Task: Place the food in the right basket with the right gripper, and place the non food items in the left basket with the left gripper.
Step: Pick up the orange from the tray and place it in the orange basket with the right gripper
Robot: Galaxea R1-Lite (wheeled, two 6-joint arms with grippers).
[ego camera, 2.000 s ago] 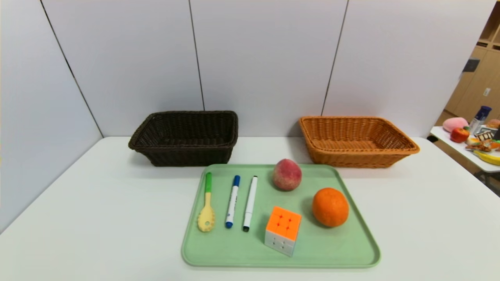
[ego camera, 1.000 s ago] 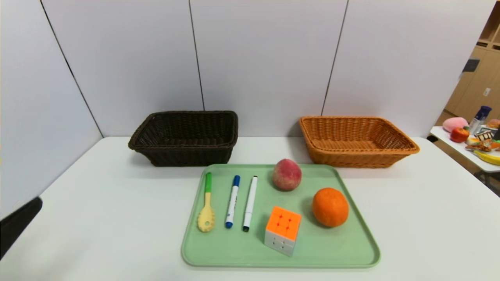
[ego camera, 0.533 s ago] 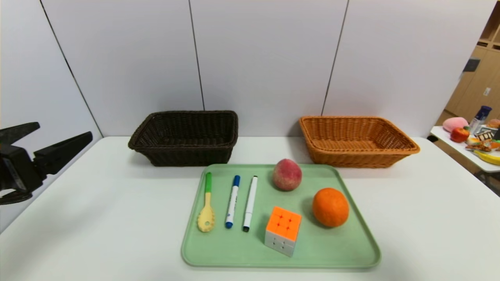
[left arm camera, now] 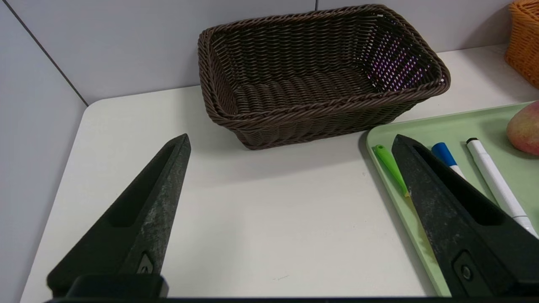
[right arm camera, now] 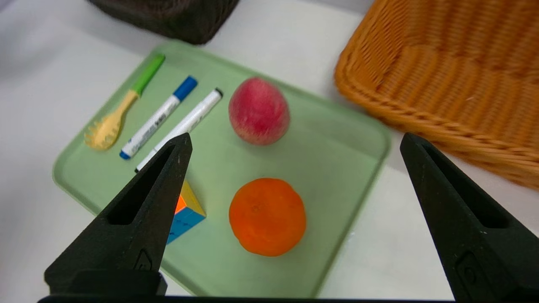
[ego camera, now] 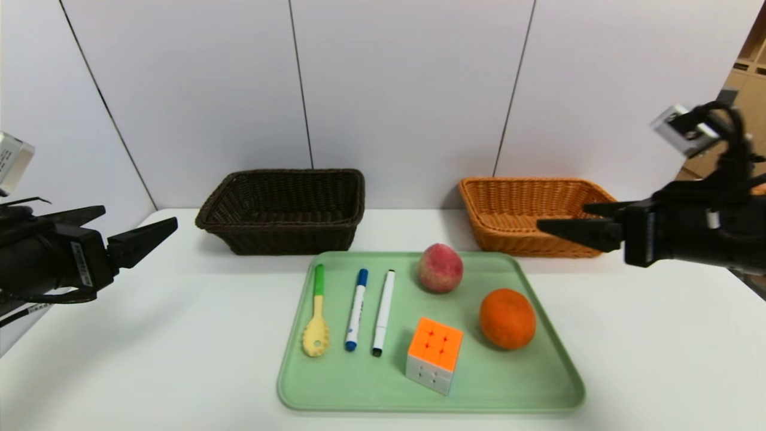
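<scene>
A green tray point(ego camera: 359, 389) holds a yellow-green pasta spoon point(ego camera: 316, 320), a blue marker point(ego camera: 356, 308), a black-capped marker point(ego camera: 382, 311), a peach point(ego camera: 440, 267), an orange point(ego camera: 507, 318) and a puzzle cube point(ego camera: 433, 353). The dark brown basket point(ego camera: 284, 209) stands behind on the left, the orange basket point(ego camera: 526, 215) on the right. My left gripper point(ego camera: 134, 227) is open and empty, above the table left of the tray. My right gripper point(ego camera: 562, 218) is open and empty, raised in front of the orange basket. In the right wrist view the orange point(right arm camera: 267, 216) lies between its jaws, well below.
White wall panels close the back and left of the white table point(ego camera: 149, 359). Both baskets hold nothing. In the left wrist view the brown basket point(left arm camera: 320, 71) lies ahead and the tray's edge point(left arm camera: 379, 139) is beside one finger.
Both arms have come into view: the left gripper rose from the lower left and moved inward, and the right gripper entered from the right. The objects on the tray have not moved.
</scene>
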